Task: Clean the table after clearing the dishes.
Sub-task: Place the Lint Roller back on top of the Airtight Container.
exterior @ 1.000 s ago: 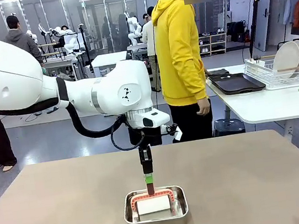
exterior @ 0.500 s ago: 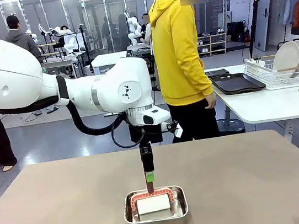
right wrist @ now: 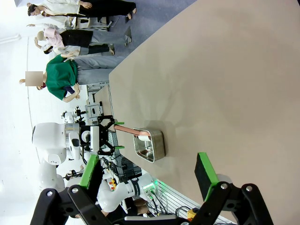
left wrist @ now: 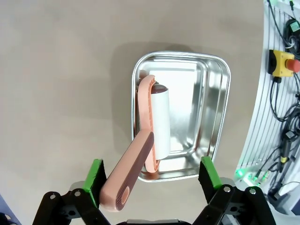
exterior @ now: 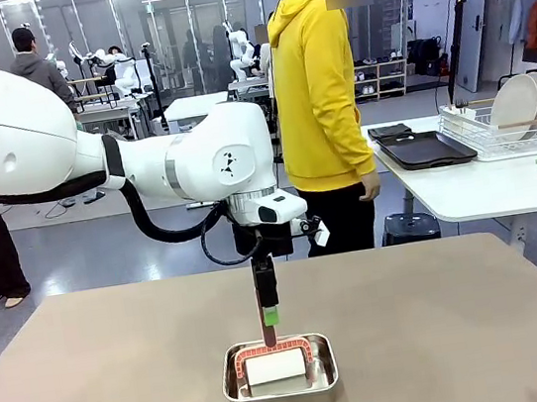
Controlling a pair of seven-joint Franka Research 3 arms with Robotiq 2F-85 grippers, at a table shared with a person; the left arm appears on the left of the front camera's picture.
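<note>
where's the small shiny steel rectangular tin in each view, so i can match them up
Front view: the small shiny steel rectangular tin sits low at centre, on the grey-brown table.
Left wrist view: the tin is just right of centre, beyond the open left gripper.
Right wrist view: the tin is small, low and centre-left.
Shared landmark: the salmon-pink handled roller with a white roll, resting in the tin.
</note>
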